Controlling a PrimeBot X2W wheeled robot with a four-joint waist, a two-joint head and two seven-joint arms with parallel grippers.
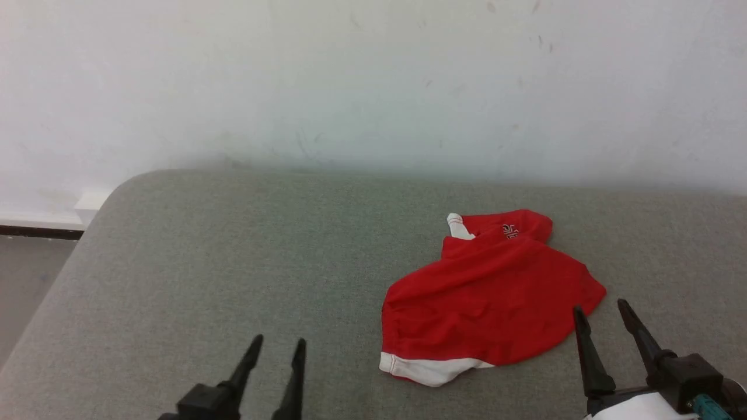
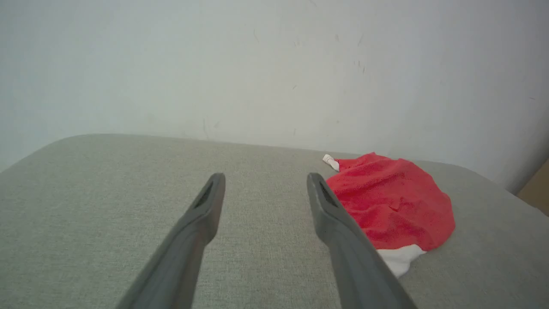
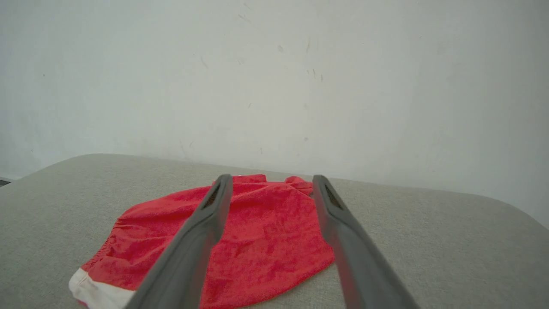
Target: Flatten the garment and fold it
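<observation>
The garment (image 1: 490, 297), small red shorts with white trim, lies crumpled on the grey padded table (image 1: 233, 256), right of centre. A white band shows at its near edge and a white tab at its far end. My left gripper (image 1: 279, 347) stands open at the lower left, well to the left of the garment, nothing between its fingers. My right gripper (image 1: 602, 315) stands open at the lower right, its tips by the garment's right edge, holding nothing. In the left wrist view the garment (image 2: 392, 201) lies right of the open left gripper (image 2: 266, 182). In the right wrist view the garment (image 3: 257, 236) lies under the open right gripper (image 3: 272, 184).
A pale scuffed wall (image 1: 373, 87) rises right behind the table's far edge. The table's rounded left corner (image 1: 125, 184) drops to a floor strip with a dark baseboard (image 1: 38, 232). A brownish object (image 2: 536, 189) shows at the far right of the left wrist view.
</observation>
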